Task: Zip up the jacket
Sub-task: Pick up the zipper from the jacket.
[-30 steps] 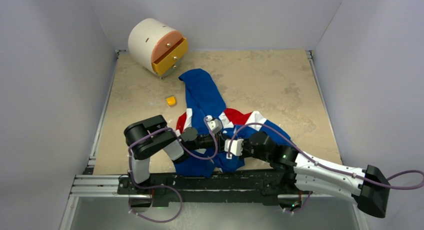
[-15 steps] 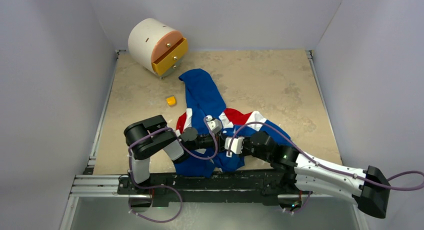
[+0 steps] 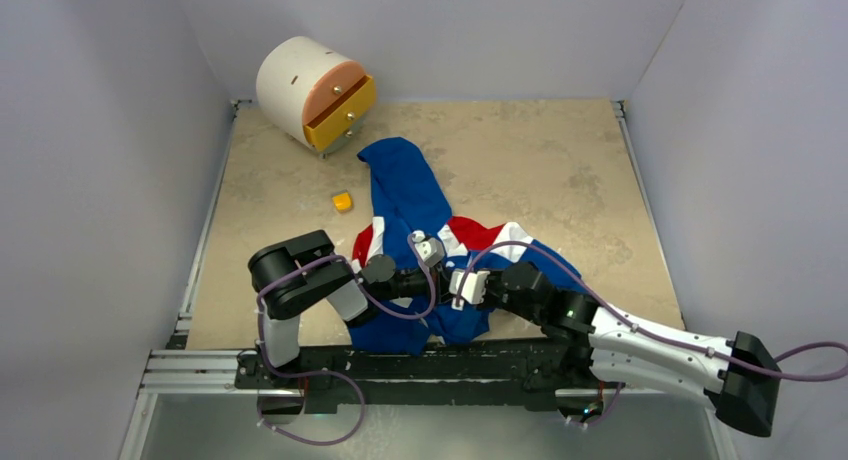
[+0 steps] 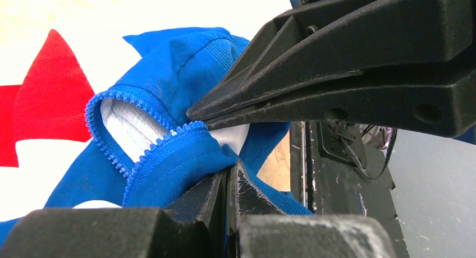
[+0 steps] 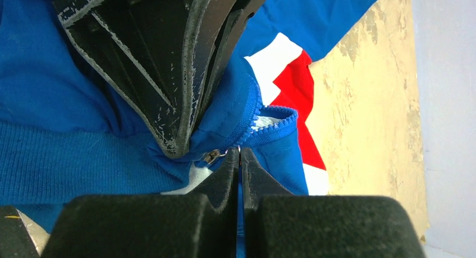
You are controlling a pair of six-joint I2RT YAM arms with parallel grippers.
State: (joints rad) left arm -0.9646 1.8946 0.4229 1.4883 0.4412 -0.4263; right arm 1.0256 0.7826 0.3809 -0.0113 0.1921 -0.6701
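The right gripper (image 5: 239, 160) has just snapped closed: a second ago its fingers stood partly apart, and now they are pressed together with no gap showing, their tips meeting right at the small metal pull (image 5: 213, 155), which they seem to have pinched. From above it has also crept a little toward the back, and the two now sit almost nose to nose. The left gripper is fully closed too, as it was, clamping the blue fabric at the hem just beside the slider. The jacket (image 3: 405, 185) lies crumpled on the table (image 3: 540, 160) at the near edge, right in front of the arm bases, one sleeve stretched away toward the back; the block (image 3: 343, 201) sits apart to its left. In the left wrist view the teeth (image 4: 112, 95) gape in an open loop above the hem, so hardly any of the zip is joined. With the pull caught and the hem anchored, the zipping stroke looks ready to begin: the right arm would draw the pull away along the teeth while the left holds the bottom taut. The risk is the tiny tab slipping out, or slack cloth bunching
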